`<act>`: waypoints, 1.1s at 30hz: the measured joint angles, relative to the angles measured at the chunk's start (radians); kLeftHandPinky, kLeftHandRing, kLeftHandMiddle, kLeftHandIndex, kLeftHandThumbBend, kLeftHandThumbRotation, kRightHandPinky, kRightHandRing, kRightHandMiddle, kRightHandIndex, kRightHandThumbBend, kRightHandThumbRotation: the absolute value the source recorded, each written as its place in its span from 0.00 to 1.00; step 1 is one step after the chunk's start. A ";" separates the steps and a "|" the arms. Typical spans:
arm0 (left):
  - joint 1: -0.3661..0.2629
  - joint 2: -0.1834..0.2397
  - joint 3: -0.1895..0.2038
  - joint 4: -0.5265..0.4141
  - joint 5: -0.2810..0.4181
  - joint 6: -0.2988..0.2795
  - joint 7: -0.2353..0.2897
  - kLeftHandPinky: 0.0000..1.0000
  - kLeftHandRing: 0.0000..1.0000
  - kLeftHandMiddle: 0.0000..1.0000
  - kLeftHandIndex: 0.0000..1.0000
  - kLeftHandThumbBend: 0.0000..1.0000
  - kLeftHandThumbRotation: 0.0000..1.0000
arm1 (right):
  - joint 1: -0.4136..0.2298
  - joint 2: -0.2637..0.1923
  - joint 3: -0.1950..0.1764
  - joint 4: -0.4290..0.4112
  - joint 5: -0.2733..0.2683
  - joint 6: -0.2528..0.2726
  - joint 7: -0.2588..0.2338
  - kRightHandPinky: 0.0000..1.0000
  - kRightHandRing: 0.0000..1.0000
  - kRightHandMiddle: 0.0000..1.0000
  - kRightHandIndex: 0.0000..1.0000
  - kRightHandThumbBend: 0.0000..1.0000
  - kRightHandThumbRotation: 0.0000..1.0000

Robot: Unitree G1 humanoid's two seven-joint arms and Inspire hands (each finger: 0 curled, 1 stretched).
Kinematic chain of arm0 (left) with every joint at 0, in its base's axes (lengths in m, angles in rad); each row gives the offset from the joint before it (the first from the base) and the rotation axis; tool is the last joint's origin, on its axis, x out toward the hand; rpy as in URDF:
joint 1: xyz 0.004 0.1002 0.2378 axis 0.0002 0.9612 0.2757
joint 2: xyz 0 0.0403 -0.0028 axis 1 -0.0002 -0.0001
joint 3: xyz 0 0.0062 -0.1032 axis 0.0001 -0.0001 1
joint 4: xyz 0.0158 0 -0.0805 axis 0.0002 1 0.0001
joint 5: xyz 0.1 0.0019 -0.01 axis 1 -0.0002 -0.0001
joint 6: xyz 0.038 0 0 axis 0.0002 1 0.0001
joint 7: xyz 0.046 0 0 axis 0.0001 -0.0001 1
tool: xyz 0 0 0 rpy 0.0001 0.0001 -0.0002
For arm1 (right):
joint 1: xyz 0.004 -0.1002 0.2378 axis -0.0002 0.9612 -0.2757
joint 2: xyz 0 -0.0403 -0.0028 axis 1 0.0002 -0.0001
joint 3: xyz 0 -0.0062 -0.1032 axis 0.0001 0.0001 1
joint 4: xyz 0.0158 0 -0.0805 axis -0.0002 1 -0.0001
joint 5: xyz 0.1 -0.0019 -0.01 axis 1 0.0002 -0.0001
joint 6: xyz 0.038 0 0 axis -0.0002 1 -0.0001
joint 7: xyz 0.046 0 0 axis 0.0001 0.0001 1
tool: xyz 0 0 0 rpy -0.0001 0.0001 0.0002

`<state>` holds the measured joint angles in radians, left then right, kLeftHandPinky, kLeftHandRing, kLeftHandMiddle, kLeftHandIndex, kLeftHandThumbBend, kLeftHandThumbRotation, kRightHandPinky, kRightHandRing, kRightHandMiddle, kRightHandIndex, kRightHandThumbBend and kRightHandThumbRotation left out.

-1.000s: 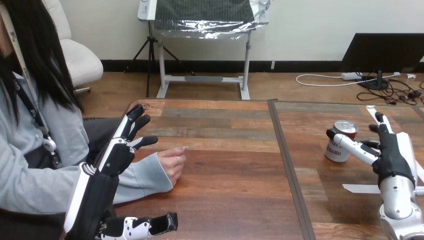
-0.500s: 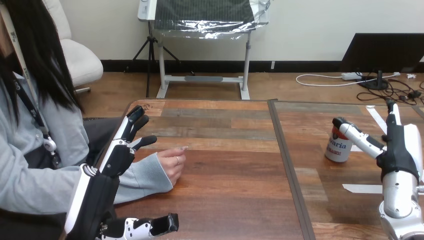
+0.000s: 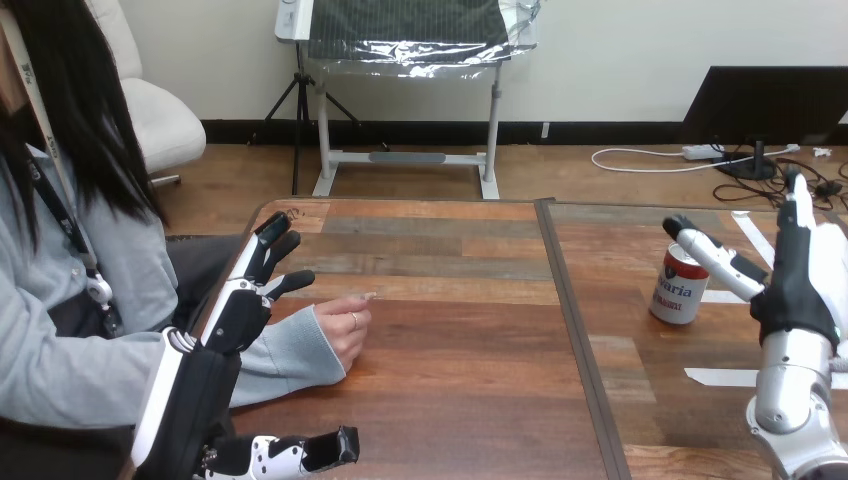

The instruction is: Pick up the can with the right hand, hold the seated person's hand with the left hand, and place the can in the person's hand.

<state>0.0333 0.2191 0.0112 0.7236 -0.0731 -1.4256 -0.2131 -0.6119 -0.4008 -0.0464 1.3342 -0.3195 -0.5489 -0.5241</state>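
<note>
Right hand (image 3: pixel 800 285): released, fingers straight; turned more upright than a second ago, thumb now over the can (image 3: pixel 679 290). Can: upright, counter's (image 3: pixel 450 350) right side, not yet grasped. Left hand (image 3: pixel 238 315): open, unmoved, just left of the person's hand (image 3: pixel 345 330).

Red-and-white can (image 3: pixel 680 285) — upright, far right; the person's hand (image 3: pixel 345 333) — curled, left

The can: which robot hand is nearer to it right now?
Right. The right hand is just beside the can, thumb stretched over its top; the left hand is across the table, next to the person's hand.
</note>
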 measured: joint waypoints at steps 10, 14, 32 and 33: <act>-0.005 -0.003 -0.005 0.012 -0.006 -0.004 -0.001 0.82 0.95 0.98 0.96 1.00 0.54 | -0.020 -0.005 0.046 -0.003 -0.058 -0.020 -0.028 0.94 1.00 1.00 0.99 1.00 0.63; -0.005 -0.005 -0.005 0.017 -0.005 -0.004 -0.001 0.82 0.95 0.98 0.96 1.00 0.55 | -0.027 -0.012 0.067 -0.005 -0.083 -0.031 -0.028 0.93 1.00 0.99 0.98 1.00 0.60; -0.005 -0.023 -0.006 0.027 -0.005 -0.019 0.000 0.88 0.96 0.98 0.95 1.00 0.54 | -0.087 -0.049 0.123 -0.018 -0.123 -0.040 0.016 0.83 0.93 0.92 0.93 1.00 0.52; -0.005 -0.025 -0.006 0.027 -0.005 -0.021 0.000 0.89 0.97 0.98 0.95 1.00 0.54 | -0.091 -0.051 0.126 -0.018 -0.126 -0.038 0.020 0.82 0.92 0.92 0.93 1.00 0.53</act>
<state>0.0282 0.1942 0.0051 0.7510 -0.0780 -1.4462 -0.2135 -0.7027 -0.4517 0.0797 1.3164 -0.4454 -0.5869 -0.5038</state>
